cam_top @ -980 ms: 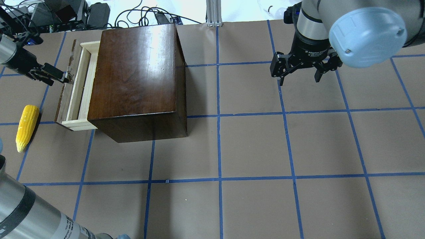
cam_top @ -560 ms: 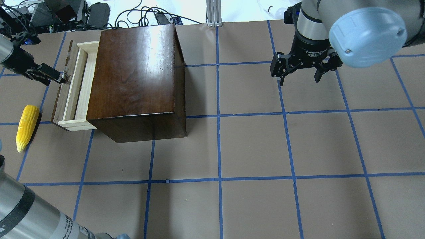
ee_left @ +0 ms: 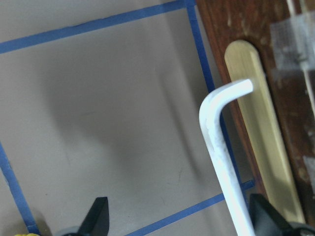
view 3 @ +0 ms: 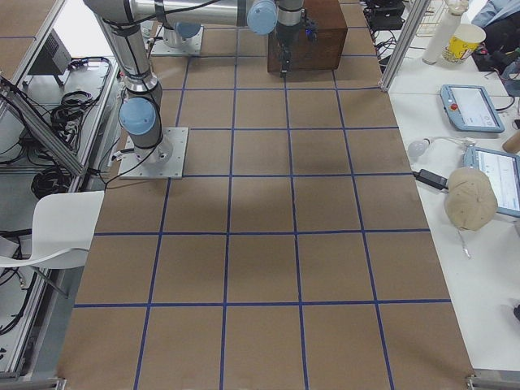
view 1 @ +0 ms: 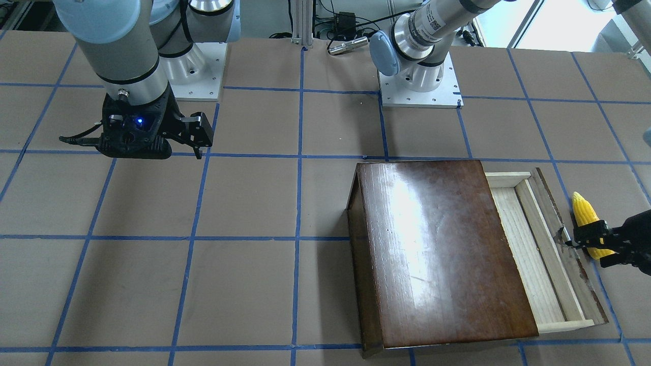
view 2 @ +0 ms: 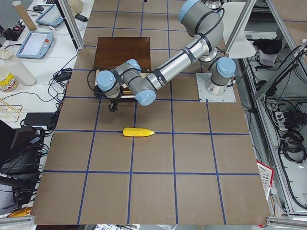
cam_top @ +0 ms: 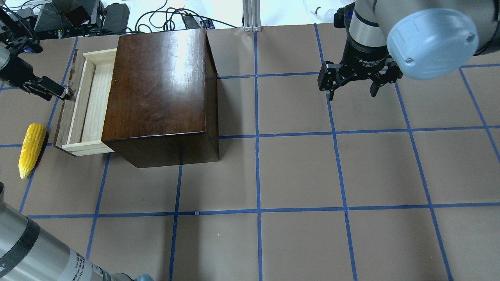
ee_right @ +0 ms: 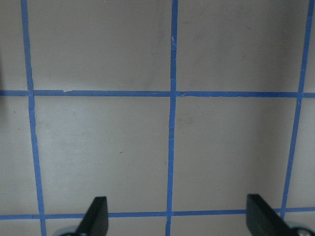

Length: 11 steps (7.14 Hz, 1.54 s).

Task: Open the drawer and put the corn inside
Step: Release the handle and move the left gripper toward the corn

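The drawer (cam_top: 88, 105) stands partly pulled out of the dark-brown box (cam_top: 156, 86), toward the overhead view's left; its pale-wood tray is empty. My left gripper (cam_top: 62, 93) is at the whitish handle (ee_left: 221, 162) on the drawer's front panel (view 1: 569, 269). In the left wrist view the fingers stand wide apart, with the handle between them, close to the view's right finger (ee_left: 263, 216). The yellow corn (cam_top: 31, 148) lies on the table just beyond the drawer front; it also shows in the front view (view 1: 585, 213). My right gripper (cam_top: 353, 91) is open and empty, hovering over the table far from the box.
The table is brown paper with a blue tape grid (cam_top: 258, 210). Cables and electronics (cam_top: 78, 15) lie past the far edge behind the box. An aluminium post (cam_top: 252, 15) stands at the far edge. The corn lies well in from the table's left edge.
The drawer has slid further out of the box toward the overhead view's left, and my left gripper has moved left with it. The corn and the right arm have not moved.
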### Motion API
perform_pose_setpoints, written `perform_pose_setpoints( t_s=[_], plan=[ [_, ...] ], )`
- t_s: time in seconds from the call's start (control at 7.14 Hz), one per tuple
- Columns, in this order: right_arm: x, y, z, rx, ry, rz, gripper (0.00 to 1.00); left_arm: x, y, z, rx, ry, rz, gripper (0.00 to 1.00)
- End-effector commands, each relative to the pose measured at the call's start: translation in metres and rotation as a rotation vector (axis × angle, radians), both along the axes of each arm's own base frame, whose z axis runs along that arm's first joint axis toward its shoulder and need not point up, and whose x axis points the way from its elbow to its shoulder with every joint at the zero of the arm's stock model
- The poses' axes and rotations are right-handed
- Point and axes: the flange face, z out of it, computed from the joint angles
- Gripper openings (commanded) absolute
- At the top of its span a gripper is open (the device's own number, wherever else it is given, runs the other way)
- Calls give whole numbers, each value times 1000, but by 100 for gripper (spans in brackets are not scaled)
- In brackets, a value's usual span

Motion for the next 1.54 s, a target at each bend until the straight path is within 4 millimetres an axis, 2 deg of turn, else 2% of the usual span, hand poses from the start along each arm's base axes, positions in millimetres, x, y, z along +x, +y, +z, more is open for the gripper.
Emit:
perform_pose_setpoints(
  t_s=[0.0, 0.14, 0.28, 0.42, 0.56, 0.84, 0.98, 1.12, 1.4],
  plan=[
    [0, 1, 1, 0, 0, 0, 100, -1, 4, 21, -11, -18, 1, 100],
    [0, 1, 1, 0, -1, 0, 100, 14, 10, 32, -5, -58, 15, 100],
    [0, 0, 0, 0, 0, 0, 100, 50, 23, 34, 0, -79, 65, 100],
    [0, 0, 1, -2, 0, 0, 100, 82, 37, 27, 24, -103, 110, 100],
    [0, 1, 1, 0, 2, 0, 100, 100, 47, 15, 62, -125, 152, 100],
    [0, 1, 1, 0, 0, 0, 100, 104, 51, -9, 103, -160, 241, 100],
    [0, 0, 0, 1, 0, 0, 100, 103, 52, -26, 109, -186, 302, 100],
    [0, 0, 0, 0, 0, 0, 100, 97, 60, -50, 145, -167, 335, 100],
    [0, 1, 1, 0, 0, 0, 100, 101, 64, -80, 156, -233, 331, 100]
  ],
)
